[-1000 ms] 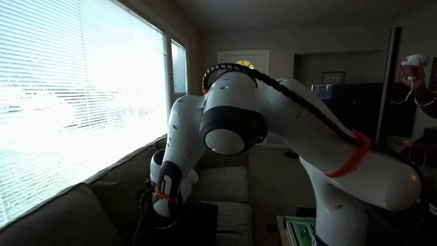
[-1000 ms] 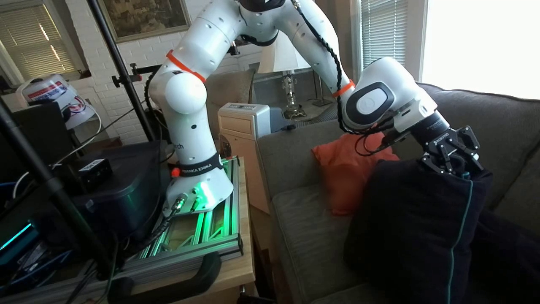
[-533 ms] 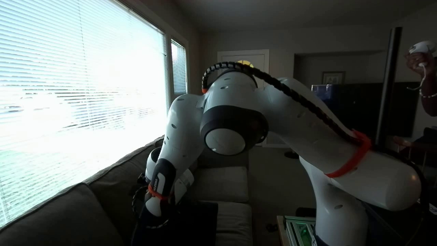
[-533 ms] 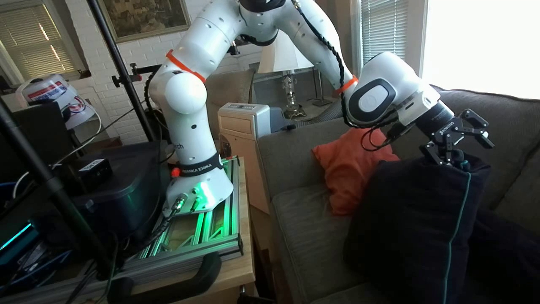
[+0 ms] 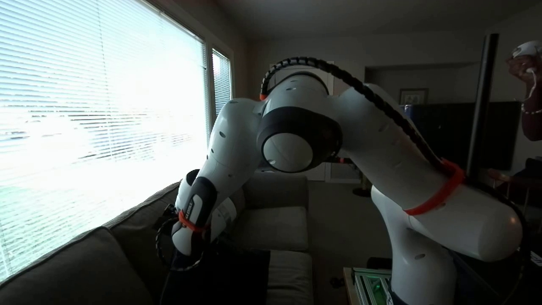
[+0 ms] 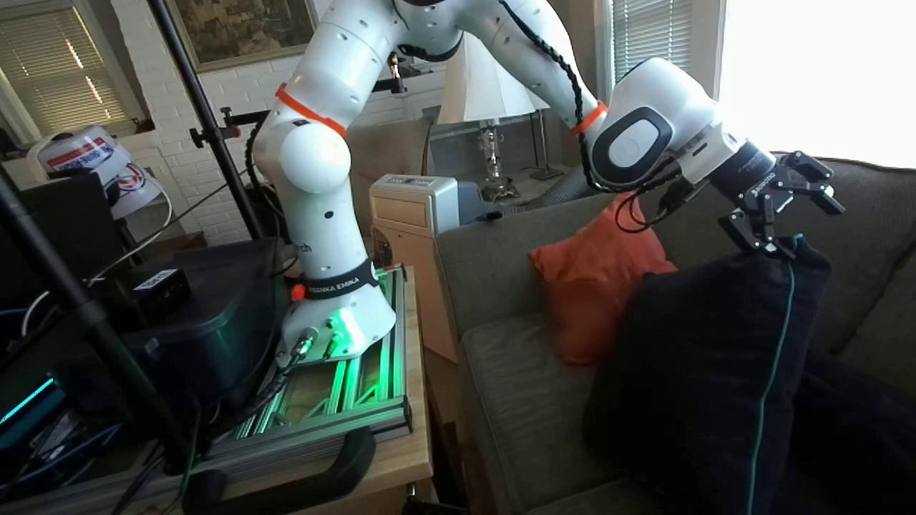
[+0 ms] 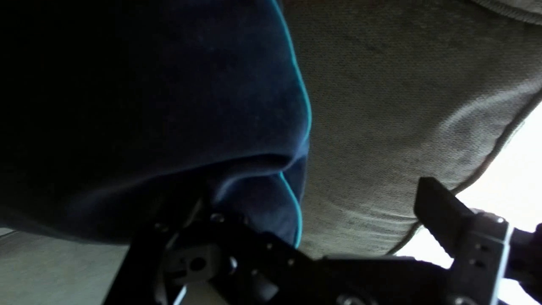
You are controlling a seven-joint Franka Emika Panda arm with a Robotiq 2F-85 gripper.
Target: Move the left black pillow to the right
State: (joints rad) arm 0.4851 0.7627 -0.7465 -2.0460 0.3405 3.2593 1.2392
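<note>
The left black pillow (image 6: 701, 372), dark with teal piping, stands tilted on the grey sofa, its top corner pointing up. In an exterior view my gripper (image 6: 807, 227) is just above that corner with its jaws spread wide. The lower finger is right at the pillow's corner; whether it touches the cloth I cannot tell. In the wrist view the pillow (image 7: 237, 97) fills the left side, and the left finger is lost in the dark against it. The right fingertip (image 7: 436, 199) stands apart, over the sofa back and window. Another exterior view shows the pillow (image 5: 237, 279) below the wrist.
An orange pillow (image 6: 601, 293) leans in the sofa corner beside the black one. Dark fabric (image 6: 851, 429) lies on the sofa at the right, its shape unclear. The sofa back (image 5: 127, 228) runs along a bright window. The arm's base stands on a wooden table (image 6: 418, 372).
The jaws have opened and let go of the pillow's top edge. The gripper has risen, and the pillow's upper corner stands higher than before. The arm's elbow has lifted too.
</note>
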